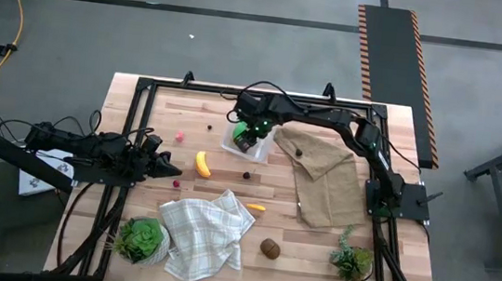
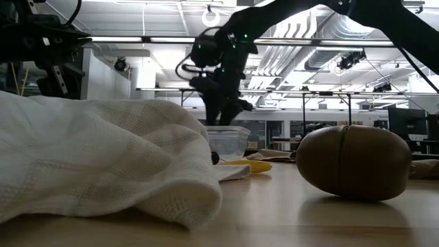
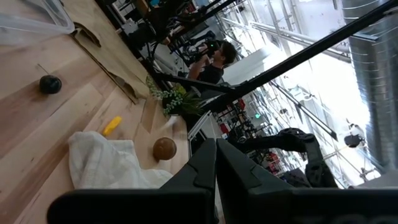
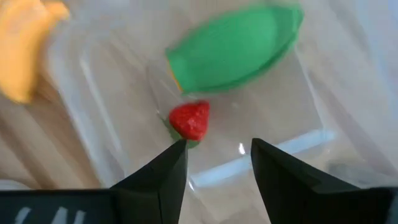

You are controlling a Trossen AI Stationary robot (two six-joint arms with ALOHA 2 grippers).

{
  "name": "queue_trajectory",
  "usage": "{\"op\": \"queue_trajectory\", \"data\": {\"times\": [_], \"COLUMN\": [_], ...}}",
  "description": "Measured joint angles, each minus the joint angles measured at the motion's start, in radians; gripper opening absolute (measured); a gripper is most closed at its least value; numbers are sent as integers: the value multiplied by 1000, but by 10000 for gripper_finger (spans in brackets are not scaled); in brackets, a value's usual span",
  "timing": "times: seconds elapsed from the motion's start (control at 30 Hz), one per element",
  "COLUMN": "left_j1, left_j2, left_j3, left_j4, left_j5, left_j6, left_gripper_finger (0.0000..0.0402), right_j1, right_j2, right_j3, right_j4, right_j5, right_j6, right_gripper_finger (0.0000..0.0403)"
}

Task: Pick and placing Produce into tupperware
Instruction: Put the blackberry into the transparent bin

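Right gripper (image 4: 214,163) hangs jaws apart over the clear square plastic tupperware (image 4: 311,140) where the red strawberry (image 4: 189,119) lies beside the green pod (image 4: 233,46); I'd lift straight up, clearing its rim

Two dark, nearly black jointed arms, slim and tubular between bulkier joint housings. Left arm (image 1: 91,150) wrapped in loose black cables along its links. Right arm (image 1: 327,125) with a looping black cable and a small green light glowing near the wrist. Dark, matte, wedge-shaped fingers (image 4: 161,171), smooth-faced and tapering to blunt tips. Faint pale lettering on the housing below.
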Motion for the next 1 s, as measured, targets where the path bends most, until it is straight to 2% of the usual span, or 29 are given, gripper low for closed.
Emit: {"op": "queue_trajectory", "data": {"times": [0.17,0.4,0.53,0.8,1.0], "left_j1": [0,0,0,0,0], "left_j2": [0,0,0,6,11], "left_j3": [0,0,0,0,0], "left_j4": [0,0,0,-1,0], "left_j5": [0,-1,-1,-1,-1], "left_j6": [1,27,27,30,31], "left_gripper_finger": [1,1,1,1,1], "right_j1": [0,0,-11,-45,-38], "right_j2": [0,-1,-63,-117,-121], "right_j3": [137,392,347,343,338], "right_j4": [12,1,5,-279,-353], "right_j5": [3,81,116,268,291], "right_j6": [-1,-26,-45,-56,-76], "right_gripper_finger": [170,170,170,170,170]}}
